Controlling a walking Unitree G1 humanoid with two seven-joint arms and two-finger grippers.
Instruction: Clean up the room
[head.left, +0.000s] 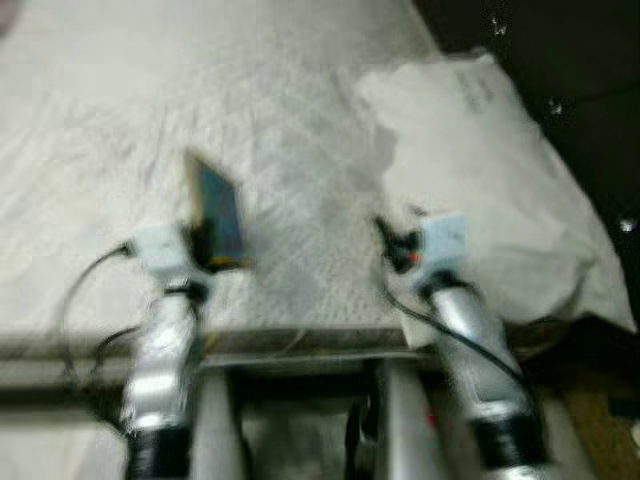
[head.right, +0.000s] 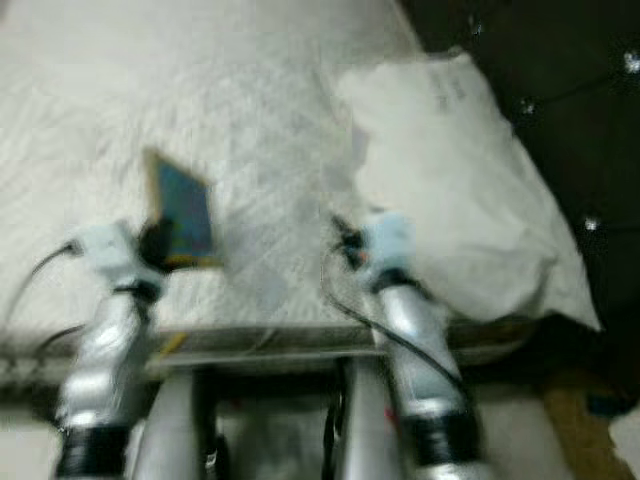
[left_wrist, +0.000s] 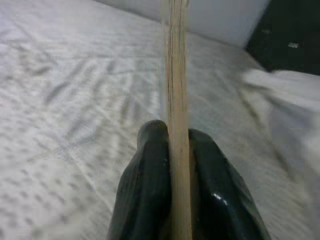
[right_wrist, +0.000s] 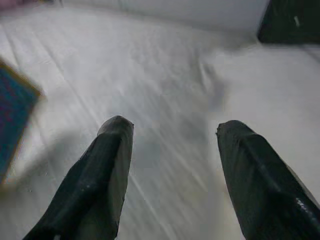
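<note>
A thin book with a blue cover and tan edges (head.left: 217, 212) stands on edge above the white quilted bed (head.left: 150, 120), held by my left gripper (head.left: 205, 245), which is shut on it. In the left wrist view the book's tan edge (left_wrist: 176, 100) runs straight up between the two black fingers (left_wrist: 150, 170). My right gripper (head.left: 392, 240) hovers over the bed beside a white pillow (head.left: 480, 170). Its fingers (right_wrist: 107, 165) stand wide apart with nothing between them. The book's blue cover (right_wrist: 12, 120) also shows at the edge of the right wrist view.
The bed's near edge (head.left: 300, 345) runs across just in front of my arms. Dark studded upholstery (head.left: 580, 80) lies past the bed's right side, beyond the pillow. The pictures are blurred.
</note>
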